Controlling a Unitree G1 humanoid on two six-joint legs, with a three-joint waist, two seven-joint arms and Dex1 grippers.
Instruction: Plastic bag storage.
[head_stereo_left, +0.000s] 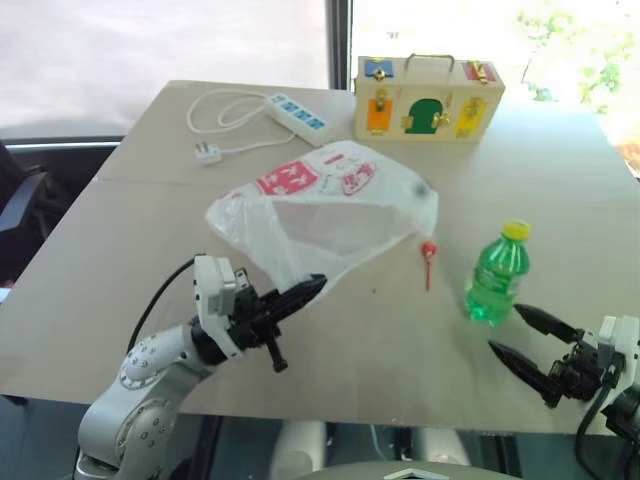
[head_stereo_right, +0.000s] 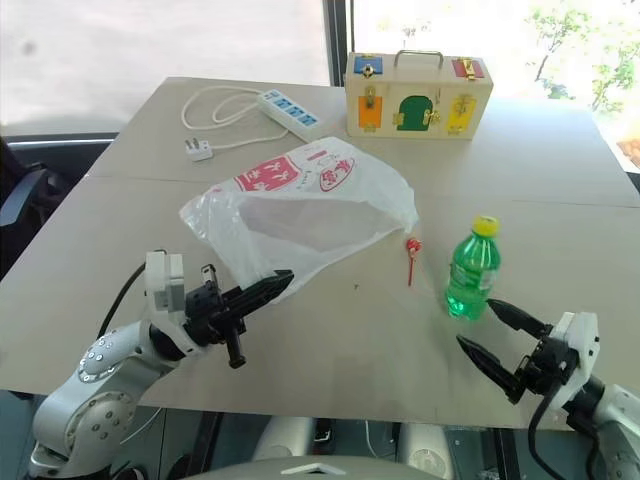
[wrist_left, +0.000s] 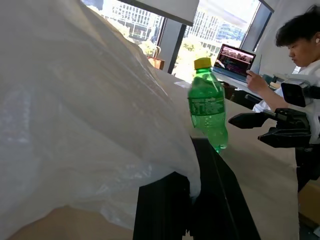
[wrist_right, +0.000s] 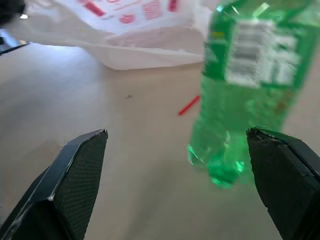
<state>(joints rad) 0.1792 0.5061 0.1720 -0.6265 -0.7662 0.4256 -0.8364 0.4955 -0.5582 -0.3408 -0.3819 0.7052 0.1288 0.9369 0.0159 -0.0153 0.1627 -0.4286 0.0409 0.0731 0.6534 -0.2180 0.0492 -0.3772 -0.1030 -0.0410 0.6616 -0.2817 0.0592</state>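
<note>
The plastic bag, translucent white with red printed panels, lies puffed up in the middle of the table. My left gripper is shut on its near corner. In the left wrist view the film drapes over the black fingers and is pinched between them. My right gripper stands open near the table's front right edge, just in front of a green bottle, with nothing between its fingertips.
A wooden box with coloured latches stands at the back. A white power strip with its cord lies at the back left. A small red stick lies beside the bag. A person with a laptop sits beyond the table.
</note>
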